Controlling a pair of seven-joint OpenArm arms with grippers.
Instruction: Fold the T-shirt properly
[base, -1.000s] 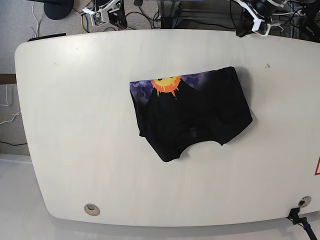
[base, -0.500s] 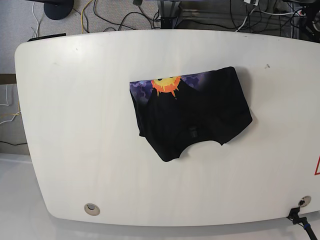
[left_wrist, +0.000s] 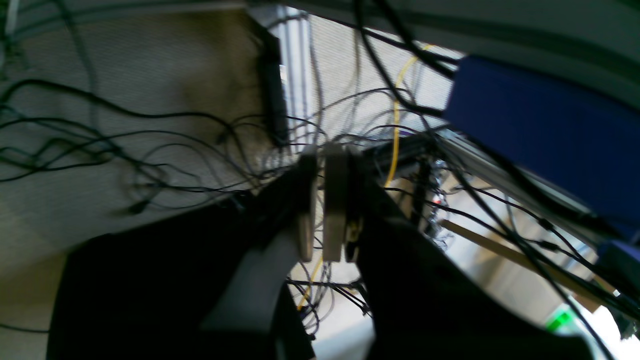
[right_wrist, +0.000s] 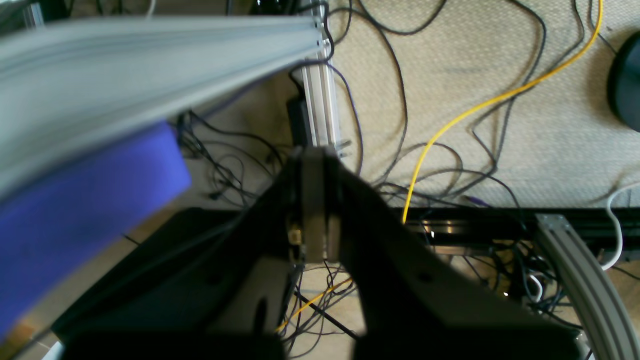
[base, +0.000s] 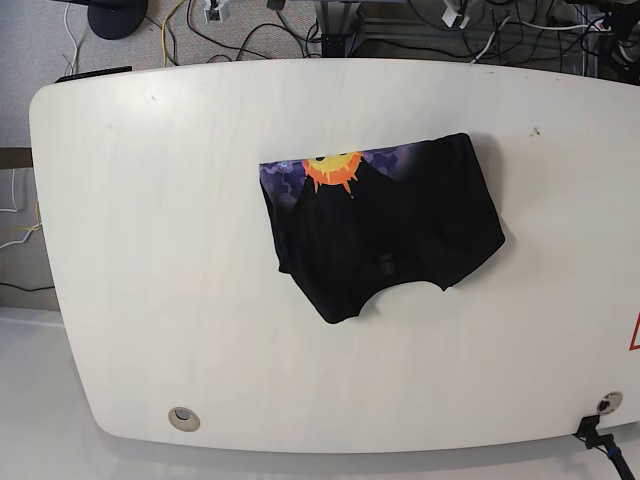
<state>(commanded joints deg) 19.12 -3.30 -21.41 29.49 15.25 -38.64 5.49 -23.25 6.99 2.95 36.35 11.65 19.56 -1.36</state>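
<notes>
Both end effectors (left_wrist: 320, 155) (right_wrist: 321, 152) shifted; one T-shirt (base: 390, 220).

White rounded-corner desk (base: 160, 260): right side cut off by base view's edge
Red-outlined mark (base: 635, 332): cut off, same edge
Dark left gripper fingers (left_wrist: 320, 210): blurred
Dark right gripper fingers (right_wrist: 315, 210): blurred

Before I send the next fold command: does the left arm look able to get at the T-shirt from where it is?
Probably yes. Nothing visible lies over the T-shirt or between it and the table's far edge, where the left gripper seems to hang back.
</notes>
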